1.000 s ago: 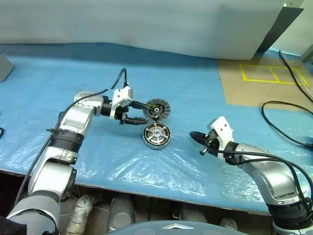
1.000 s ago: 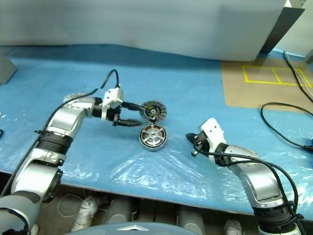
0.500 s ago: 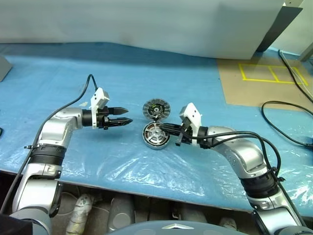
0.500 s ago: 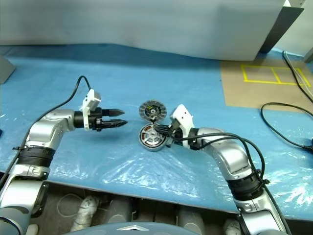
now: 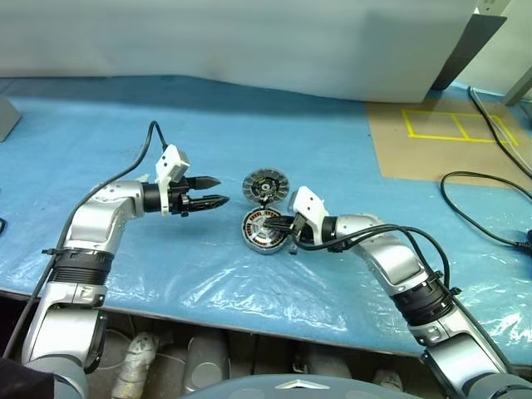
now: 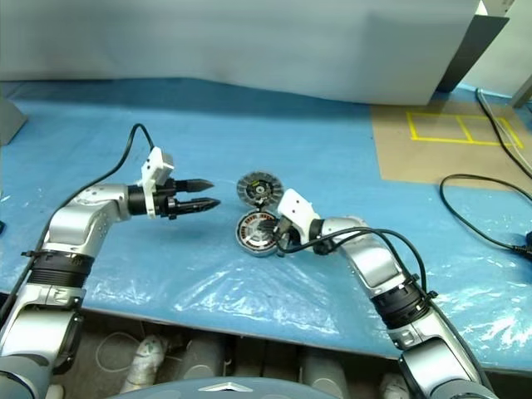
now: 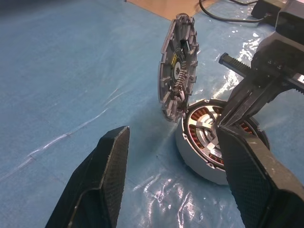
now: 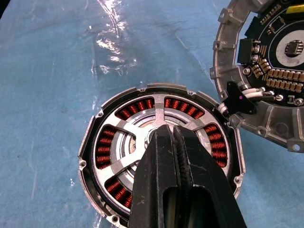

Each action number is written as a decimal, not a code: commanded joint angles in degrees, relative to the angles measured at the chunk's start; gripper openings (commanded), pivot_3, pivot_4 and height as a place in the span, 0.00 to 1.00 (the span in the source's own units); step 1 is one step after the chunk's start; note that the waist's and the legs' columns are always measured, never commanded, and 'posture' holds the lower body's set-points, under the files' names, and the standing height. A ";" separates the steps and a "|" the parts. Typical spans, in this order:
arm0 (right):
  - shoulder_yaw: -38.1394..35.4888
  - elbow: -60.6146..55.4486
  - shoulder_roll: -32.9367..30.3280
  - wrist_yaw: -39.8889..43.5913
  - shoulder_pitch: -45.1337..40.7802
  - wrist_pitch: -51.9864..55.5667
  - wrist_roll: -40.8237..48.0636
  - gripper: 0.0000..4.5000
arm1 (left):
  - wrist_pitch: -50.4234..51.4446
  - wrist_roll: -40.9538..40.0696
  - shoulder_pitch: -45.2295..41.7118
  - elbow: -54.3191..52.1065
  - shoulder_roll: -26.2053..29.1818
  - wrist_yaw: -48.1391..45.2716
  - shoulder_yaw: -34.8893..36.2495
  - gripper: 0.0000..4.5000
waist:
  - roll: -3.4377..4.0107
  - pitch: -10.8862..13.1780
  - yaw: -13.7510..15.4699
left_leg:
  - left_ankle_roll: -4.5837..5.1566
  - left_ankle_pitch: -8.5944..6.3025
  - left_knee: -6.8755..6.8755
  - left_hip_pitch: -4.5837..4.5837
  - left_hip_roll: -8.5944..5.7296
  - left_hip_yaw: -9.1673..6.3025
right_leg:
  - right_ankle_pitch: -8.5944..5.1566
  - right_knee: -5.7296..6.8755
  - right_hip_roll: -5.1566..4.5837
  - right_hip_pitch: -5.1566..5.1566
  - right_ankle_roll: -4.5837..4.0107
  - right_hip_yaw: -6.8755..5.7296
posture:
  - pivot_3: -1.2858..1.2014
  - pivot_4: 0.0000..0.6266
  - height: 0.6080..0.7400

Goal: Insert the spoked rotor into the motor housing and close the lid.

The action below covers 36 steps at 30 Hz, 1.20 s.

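We find the motor housing (image 8: 161,161) lying flat on the blue plastic-covered surface (image 5: 349,158), its ring of copper windings facing up. The spoked rotor (image 8: 126,152) already sits inside it, spokes running to a central hub. The lid (image 7: 176,76) is not closed: it stands tilted on edge at the far rim of the housing, touching it, with its inner electronics face exposed and short wires linking it to the housing.

The right end effector (image 8: 173,135) is fully closed on nothing, its tips poised at the rotor's hub; we cannot tell whether they touch it. The left end effector (image 5: 218,191) hangs with its jaws apart and empty, near the housing on its left side and clear of both parts.

In our judgement insertion is done or nearly so, and seating the rotor and closing the lid remain. Risks noted:
- An off-centre press at the hub could tip the rotor in the housing.
- The right arm lies close to the propped lid; a sideways sweep could knock it over and strain the wires.
- The wires could be pinched under the rim when the lid folds down.
- The housing may skid on the slick plastic film.
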 commanded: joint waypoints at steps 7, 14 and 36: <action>-10.63 -12.70 -1.54 1.58 2.98 11.90 12.17 0.00 | -8.05 3.63 -10.24 14.22 -3.98 1.83 -0.74 0.68 | -0.01 0.02 0.29 | 0.00 0.02 0.01 -0.45 -0.06 0.00 | 0.02 0.00 0.05 -0.41 0.00 -0.07 | 0.52 0.24 1.00; -15.85 -18.23 -4.78 -2.18 8.68 15.53 13.59 0.00 | -13.10 5.99 -20.03 30.51 -10.07 2.05 -1.17 0.68 | -0.04 0.04 1.04 | -0.01 0.01 -0.07 -0.47 -0.08 -0.02 | 0.02 -0.01 0.05 -0.40 0.00 -0.20 | 0.52 0.24 1.00; -16.73 -22.97 -7.75 -7.75 17.46 16.07 11.70 0.00 | -20.33 11.06 -33.58 46.26 -19.77 -21.68 -3.35 0.00 | -0.19 0.17 1.36 | 0.00 0.01 -0.12 -0.61 -0.11 -0.30 | 0.08 -0.39 -0.01 -0.25 0.09 -0.39 | 0.52 0.24 1.00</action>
